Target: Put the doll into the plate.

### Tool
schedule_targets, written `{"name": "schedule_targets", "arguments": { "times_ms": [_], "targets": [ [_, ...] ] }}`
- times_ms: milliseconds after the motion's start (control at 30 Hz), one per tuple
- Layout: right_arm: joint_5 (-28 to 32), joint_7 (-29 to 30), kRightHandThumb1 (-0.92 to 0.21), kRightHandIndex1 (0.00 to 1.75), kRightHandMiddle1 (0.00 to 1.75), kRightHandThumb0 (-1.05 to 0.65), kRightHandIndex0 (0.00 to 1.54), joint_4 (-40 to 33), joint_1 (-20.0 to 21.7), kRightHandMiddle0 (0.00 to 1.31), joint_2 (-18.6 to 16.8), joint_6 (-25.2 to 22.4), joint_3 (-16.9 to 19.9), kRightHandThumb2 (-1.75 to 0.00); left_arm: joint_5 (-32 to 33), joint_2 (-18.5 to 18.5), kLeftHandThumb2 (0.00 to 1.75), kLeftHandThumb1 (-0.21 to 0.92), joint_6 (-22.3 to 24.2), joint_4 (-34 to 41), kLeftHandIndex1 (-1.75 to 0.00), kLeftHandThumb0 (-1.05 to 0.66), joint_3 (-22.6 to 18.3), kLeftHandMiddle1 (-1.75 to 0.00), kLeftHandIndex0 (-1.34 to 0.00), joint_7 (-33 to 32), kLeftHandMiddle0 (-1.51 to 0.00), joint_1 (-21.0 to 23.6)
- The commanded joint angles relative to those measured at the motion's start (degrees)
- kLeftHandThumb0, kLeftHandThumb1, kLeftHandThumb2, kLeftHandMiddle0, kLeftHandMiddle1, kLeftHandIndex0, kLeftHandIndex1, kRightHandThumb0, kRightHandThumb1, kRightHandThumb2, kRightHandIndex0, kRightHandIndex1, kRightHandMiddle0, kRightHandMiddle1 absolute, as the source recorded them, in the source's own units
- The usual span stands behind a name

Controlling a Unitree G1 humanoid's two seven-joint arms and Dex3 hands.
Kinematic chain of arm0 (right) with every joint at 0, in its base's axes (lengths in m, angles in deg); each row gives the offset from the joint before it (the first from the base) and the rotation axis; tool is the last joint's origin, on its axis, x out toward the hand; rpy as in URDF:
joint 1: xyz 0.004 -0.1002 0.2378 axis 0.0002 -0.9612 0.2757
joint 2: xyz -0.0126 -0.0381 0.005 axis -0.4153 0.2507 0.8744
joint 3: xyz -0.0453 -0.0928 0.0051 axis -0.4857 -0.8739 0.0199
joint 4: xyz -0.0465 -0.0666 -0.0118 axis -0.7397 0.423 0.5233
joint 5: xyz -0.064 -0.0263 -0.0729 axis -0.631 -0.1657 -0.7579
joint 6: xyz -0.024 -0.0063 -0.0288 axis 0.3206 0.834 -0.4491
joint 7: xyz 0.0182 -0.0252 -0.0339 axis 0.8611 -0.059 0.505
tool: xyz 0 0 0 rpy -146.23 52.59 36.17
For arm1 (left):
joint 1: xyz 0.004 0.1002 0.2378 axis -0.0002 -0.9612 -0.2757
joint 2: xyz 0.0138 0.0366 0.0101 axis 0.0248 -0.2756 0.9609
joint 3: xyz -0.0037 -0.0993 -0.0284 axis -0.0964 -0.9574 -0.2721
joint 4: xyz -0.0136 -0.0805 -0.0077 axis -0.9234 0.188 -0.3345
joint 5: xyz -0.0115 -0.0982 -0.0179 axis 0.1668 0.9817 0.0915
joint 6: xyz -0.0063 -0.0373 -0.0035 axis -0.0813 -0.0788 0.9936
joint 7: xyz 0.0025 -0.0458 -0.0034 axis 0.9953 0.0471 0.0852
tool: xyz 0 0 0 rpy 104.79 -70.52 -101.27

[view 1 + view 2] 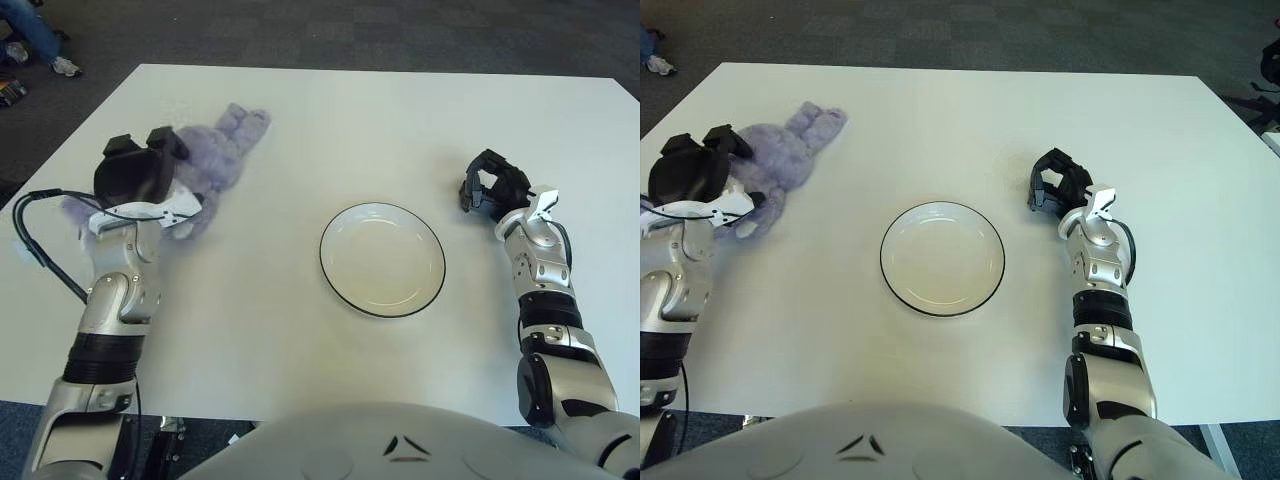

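Transport is the step in hand: your left hand (135, 178) has its fingers curled around the doll (215, 155) at the bench's left, so carry it right to the plate (382, 259), right hand (490, 190) idle beyond, empty fingers curled.

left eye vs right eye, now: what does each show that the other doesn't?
Only the left eye view: a black cable looping beside the left forearm.

Only the right eye view: a dark object at the right edge, and floor past the table's right side.

Both: the white table, the empty black-rimmed plate at centre, the purple doll at the far left with the left hand closed on it, and the right hand curled, holding nothing, right of the plate.
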Motion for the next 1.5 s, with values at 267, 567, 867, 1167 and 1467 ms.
{"name": "schedule_targets", "arguments": {
  "times_ms": [267,567,867,1167,1467],
  "targets": [
    [-0.3,-0.9,-0.38,1.75,1.75,-0.46,1.16,0.9,-1.2,0.56,0.3,-1.3,-0.7,-1.24,8.3,-1.3,1.47,0.04,-8.9,-6.2,-1.41,-0.01,-1.3,-1.58,-0.75,-8.5,-0.91,1.9],
    [-0.1,-1.6,-0.37,1.75,1.75,-0.46,1.16,0.9,-1.2,0.57,0.3,-1.1,-0.7,-1.25,11.8,-3.5,1.5,0.03,-9.0,-7.2,-1.41,-0.02,-1.0,-1.64,-0.76,-10.1,-0.89,3.2],
    [-0.3,-1.6,-0.37,1.75,1.75,-0.46,1.16,0.6,-1.3,0.57,0.3,-1.2,-0.8,-1.24,12.8,-5.1,1.47,0.04,-8.7,-6.8,-1.42,-0.02,0.1,-1.6,-0.75,-10.1,-0.9,4.7],
    [-0.8,-1.4,-0.38,1.75,1.75,-0.46,1.16,0.1,-1.4,0.56,0.5,-1.6,-1.3,-1.24,12.4,-6.2,1.44,0.08,-9.5,-6.1,-1.43,-0.01,1.6,-1.58,-0.72,-10.4,-0.88,5.8],
    [-0.7,-1.5,-0.37,1.75,1.75,-0.46,1.17,-0.5,-1.7,0.56,0.6,-1.9,-1.5,-1.24,12.6,-5.9,1.43,0.1,-14.0,-7.2,-1.49,-0.01,3.0,-1.59,-0.68,-11.5,-0.85,7.0]
  ]
}}
